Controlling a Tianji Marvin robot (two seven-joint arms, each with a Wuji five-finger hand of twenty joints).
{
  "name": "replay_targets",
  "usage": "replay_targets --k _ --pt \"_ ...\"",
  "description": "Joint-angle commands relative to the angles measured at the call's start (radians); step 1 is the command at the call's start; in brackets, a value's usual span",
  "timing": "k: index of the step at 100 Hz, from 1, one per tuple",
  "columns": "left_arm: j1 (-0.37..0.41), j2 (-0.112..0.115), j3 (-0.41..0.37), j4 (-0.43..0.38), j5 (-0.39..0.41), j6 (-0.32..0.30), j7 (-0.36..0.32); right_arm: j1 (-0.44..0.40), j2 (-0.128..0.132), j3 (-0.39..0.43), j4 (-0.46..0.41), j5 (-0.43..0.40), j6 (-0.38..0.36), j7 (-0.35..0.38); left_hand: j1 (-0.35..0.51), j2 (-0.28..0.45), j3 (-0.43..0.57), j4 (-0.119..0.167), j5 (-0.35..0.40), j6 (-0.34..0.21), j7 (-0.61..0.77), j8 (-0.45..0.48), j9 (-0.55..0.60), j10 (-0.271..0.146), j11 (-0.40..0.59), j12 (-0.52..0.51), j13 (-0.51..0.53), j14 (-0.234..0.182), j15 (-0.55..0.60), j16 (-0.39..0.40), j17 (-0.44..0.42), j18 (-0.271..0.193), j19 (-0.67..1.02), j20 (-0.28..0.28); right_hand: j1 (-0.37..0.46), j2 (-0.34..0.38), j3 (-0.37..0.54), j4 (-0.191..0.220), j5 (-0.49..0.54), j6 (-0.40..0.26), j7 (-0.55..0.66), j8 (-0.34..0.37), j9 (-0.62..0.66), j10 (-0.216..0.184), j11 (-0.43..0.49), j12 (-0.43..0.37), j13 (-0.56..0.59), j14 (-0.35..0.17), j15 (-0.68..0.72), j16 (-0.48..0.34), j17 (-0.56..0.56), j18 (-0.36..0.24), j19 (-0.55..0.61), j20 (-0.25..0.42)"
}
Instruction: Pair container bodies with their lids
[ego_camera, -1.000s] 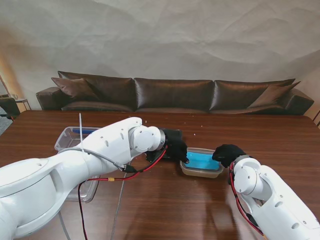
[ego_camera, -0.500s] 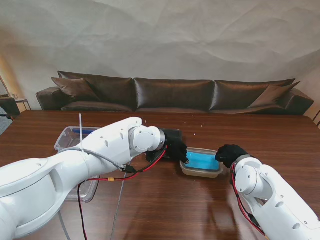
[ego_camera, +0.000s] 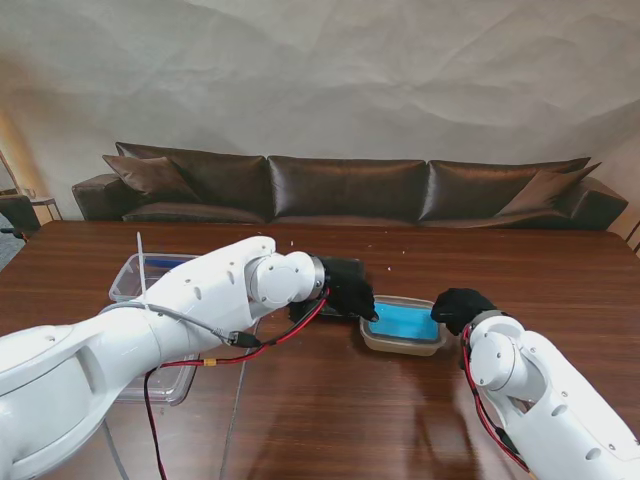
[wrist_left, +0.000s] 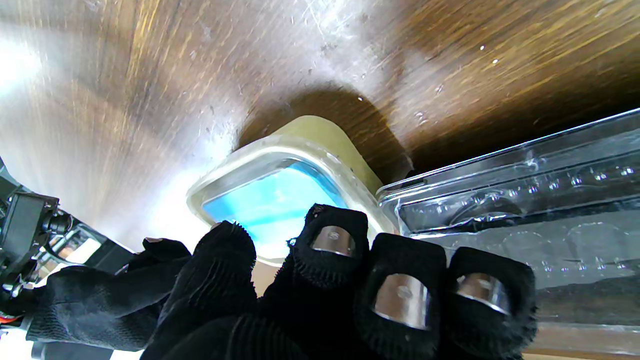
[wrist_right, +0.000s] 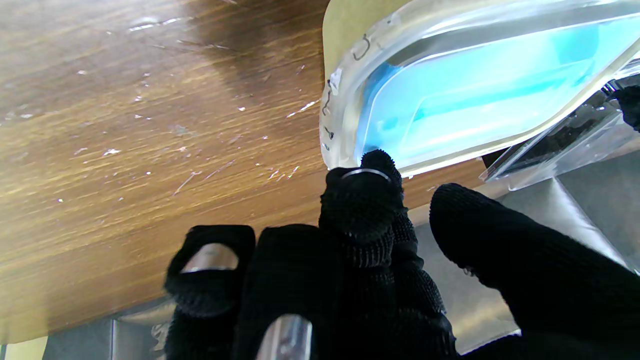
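Black-gloved fingertips of the left hand press the blue-lidded container at mid-table. The right hand has one fingertip at the opposite rim; neither visibly grips it. Uneven pressing could skid it or leave the lid crooked.

- Stand view: high behind both arms, facing down across the surface toward the sofa.
- Left wrist view: close, inverted, along the fingers.
- Right wrist view: likewise.
- All three share the blue-lidded container.
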Motion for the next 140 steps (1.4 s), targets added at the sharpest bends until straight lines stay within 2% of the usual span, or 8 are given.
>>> replay_targets --k 1,25,37,51,63,79,101,140 --pt "-0.003 0.001 -0.004 -0.006 0.001 -0.001 -0.017 -0.017 -0.007 0.003 -0.01 0.004 -0.004 0.002 -0.011 0.046 -0.003 -0.008 -0.014 -0.015 0.007 0.003 0.033 -0.013 0.0 0.017 0.017 -0.017 0.02 0.009 -0.005 -0.024 0.089 0.023 -0.048 0.011 -0.015 0.015 -0.013 0.046 -0.003 -0.001 0.095 0.085 -0.002 0.0 -0.001 -0.139 0.074 0.006 0.401 -0.021 0.208 -0.012" --pt "0.024 0.038 -0.039 -0.07 0.018 0.032 -0.003 -0.044 -0.014 0.032 -0.055 0.013 -0.022 -0.028 -0.014 0.046 -0.002 -0.007 -0.013 -0.07 0.034 0.018 0.006 0.011 -0.053 0.017 -0.025 0.008 -0.028 0.022 -0.045 -0.031 0.062 0.034 -0.069 -0.018 -0.055 0.001 -0.017 0.002 -0.009 -0.002 0.094 0.102 -0.018 -0.004 -0.002 -0.116 0.073 -0.003 0.398 -0.006 0.196 -0.018" --pt "0.067 0.082 -0.095 -0.152 0.039 0.063 0.015 -0.069 -0.016 0.047 -0.092 0.003 -0.038 -0.042 -0.013 0.042 -0.001 -0.006 -0.007 -0.098 0.053 0.038 -0.046 0.071 -0.163 -0.017 -0.112 0.09 -0.134 0.051 -0.139 -0.017 -0.017 0.109 -0.07 -0.027 -0.081 -0.003 -0.025 -0.011 -0.013 -0.002 0.083 0.111 -0.052 0.001 -0.002 -0.084 0.062 -0.029 0.391 0.039 0.162 -0.034" --pt "0.151 0.14 -0.189 -0.267 0.084 0.106 0.031 -0.111 -0.018 0.06 -0.144 0.0 -0.058 -0.057 -0.013 0.039 0.0 -0.006 0.005 -0.114 0.063 0.068 -0.133 0.155 -0.471 -0.22 -0.281 0.203 -0.474 -0.011 -0.313 -0.015 -0.185 0.177 -0.062 -0.037 -0.074 -0.007 -0.01 -0.022 0.033 0.021 0.012 0.147 -0.126 -0.003 -0.006 0.005 0.001 -0.086 0.372 0.162 0.065 -0.074" --pt "0.244 0.184 -0.283 -0.367 0.127 0.145 0.031 -0.149 -0.017 0.067 -0.185 0.0 -0.091 -0.057 -0.009 0.036 0.001 -0.005 0.014 -0.107 0.066 0.089 -0.185 0.195 -0.718 -0.474 -0.411 0.226 -0.782 -0.139 -0.508 -0.013 -0.385 0.084 -0.056 -0.041 -0.068 -0.007 0.027 -0.031 0.08 0.041 -0.021 0.166 -0.179 -0.035 -0.008 0.044 -0.046 -0.117 0.36 0.229 0.003 -0.094" --pt "0.386 0.227 -0.418 -0.486 0.195 0.182 0.033 -0.193 -0.017 0.063 -0.227 -0.009 -0.117 -0.066 -0.008 0.033 0.001 -0.005 0.024 -0.098 0.07 0.105 -0.219 0.203 -0.826 -0.613 -0.481 0.214 -0.954 -0.222 -0.595 -0.018 -0.484 -0.047 -0.055 -0.044 -0.061 -0.01 0.08 -0.033 0.106 0.077 -0.04 0.173 -0.206 -0.064 -0.009 0.075 -0.088 -0.143 0.347 0.278 -0.053 -0.111" --pt "0.561 0.255 -0.568 -0.599 0.263 0.215 0.045 -0.229 -0.015 0.042 -0.249 -0.015 -0.149 -0.068 -0.003 0.033 0.001 -0.005 0.03 -0.09 0.074 0.114 -0.237 0.214 -0.852 -0.653 -0.51 0.219 -1.016 -0.247 -0.63 -0.015 -0.541 -0.091 -0.047 -0.062 -0.058 -0.024 0.121 -0.052 0.085 0.096 -0.07 0.187 -0.238 -0.088 -0.011 0.134 -0.163 -0.182 0.268 0.308 -0.104 -0.099" --pt "0.777 0.263 -0.715 -0.688 0.353 0.227 0.125 -0.256 -0.011 -0.01 -0.237 -0.023 -0.189 -0.074 0.001 0.034 -0.001 -0.005 0.044 -0.076 0.083 0.13 -0.251 0.224 -0.867 -0.677 -0.53 0.227 -1.064 -0.264 -0.665 -0.014 -0.605 -0.123 -0.035 -0.085 -0.052 -0.052 0.156 -0.058 0.102 0.067 -0.077 0.196 -0.266 -0.111 -0.013 0.165 -0.213 -0.207 0.207 0.321 -0.139 -0.067"
